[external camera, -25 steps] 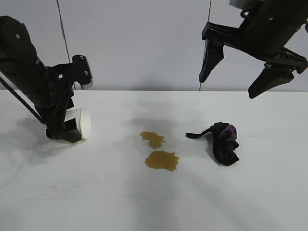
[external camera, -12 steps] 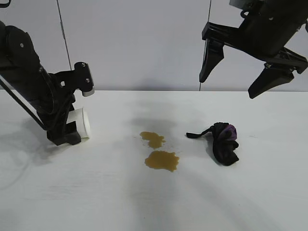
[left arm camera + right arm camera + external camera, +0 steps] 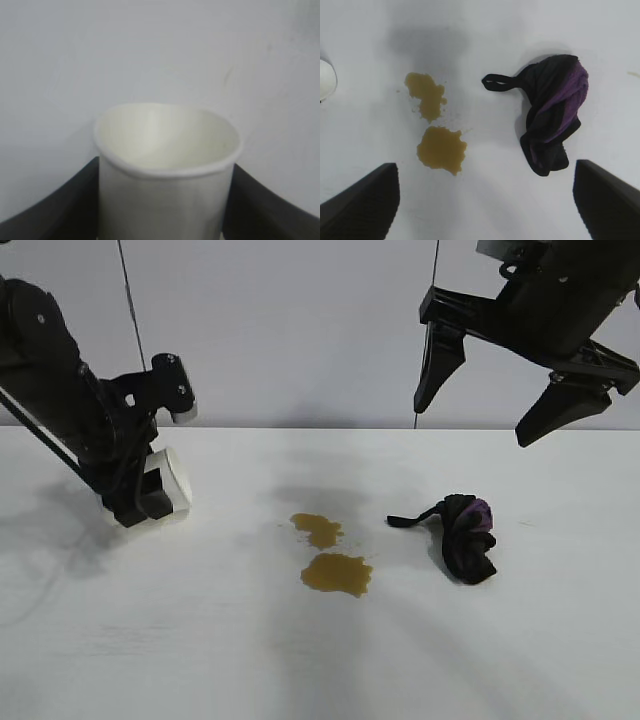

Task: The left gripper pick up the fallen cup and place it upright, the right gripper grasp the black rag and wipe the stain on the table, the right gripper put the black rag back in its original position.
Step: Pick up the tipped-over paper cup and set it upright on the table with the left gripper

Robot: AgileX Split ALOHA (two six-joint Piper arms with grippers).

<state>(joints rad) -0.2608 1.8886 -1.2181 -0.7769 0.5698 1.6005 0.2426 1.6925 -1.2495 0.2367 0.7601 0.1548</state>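
We see the left gripper [image 3: 150, 495], now closed on the cup [image 3: 170, 483], lifting it off the table [image 3: 320, 660] left of the stain [image 3: 330, 555], still tilted, so uprighting comes next; the right gripper [image 3: 495, 405] hangs wide open above the black rag [image 3: 462, 536].

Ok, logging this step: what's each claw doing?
Left claw: closed on the cup.
Right claw: open, empty, above the black rag.

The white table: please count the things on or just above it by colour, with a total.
White: 1, tapered paper cup in the broad-fingered left gripper
Black with purple folds: 1, bunched cloth rag
Yellowish-brown: 2, liquid stain blotches
Total: 4
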